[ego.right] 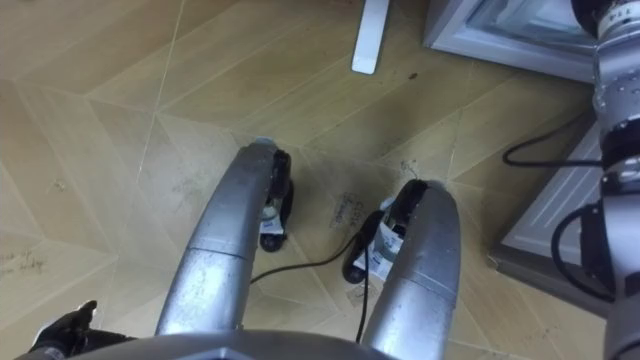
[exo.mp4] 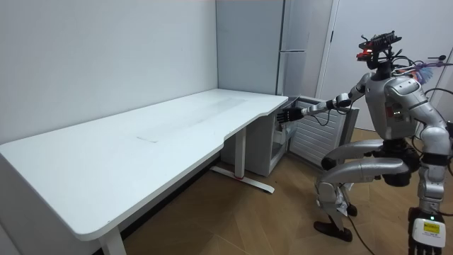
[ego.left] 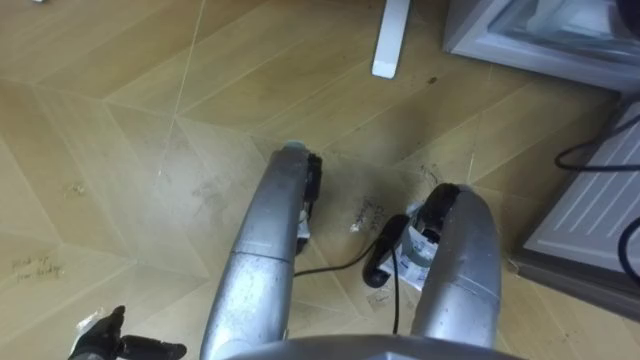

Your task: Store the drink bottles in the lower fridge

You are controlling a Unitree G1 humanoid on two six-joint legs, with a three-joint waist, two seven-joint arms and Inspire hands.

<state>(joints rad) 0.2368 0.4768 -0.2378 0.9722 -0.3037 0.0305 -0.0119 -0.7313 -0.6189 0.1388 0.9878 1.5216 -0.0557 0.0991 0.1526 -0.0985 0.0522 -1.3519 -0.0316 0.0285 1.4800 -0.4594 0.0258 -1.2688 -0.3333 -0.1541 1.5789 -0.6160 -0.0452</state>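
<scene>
Left hand [ego.left: 103,335] hangs loose and empty low by our left knee. Past it we spot the desk foot [ego.left: 391,40] on the floor [ego.left: 120,120], then the lower fridge [ego.left: 530,35] facing us, its door [ego.left: 600,205] swung open to the right. Right hand [exo.mp4: 286,115] reaches toward that opening, and its grip is open. We're crouching.

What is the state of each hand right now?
Left hand: open, low at the robot's side.
Right hand: stretched towards the lower fridge; open.
</scene>
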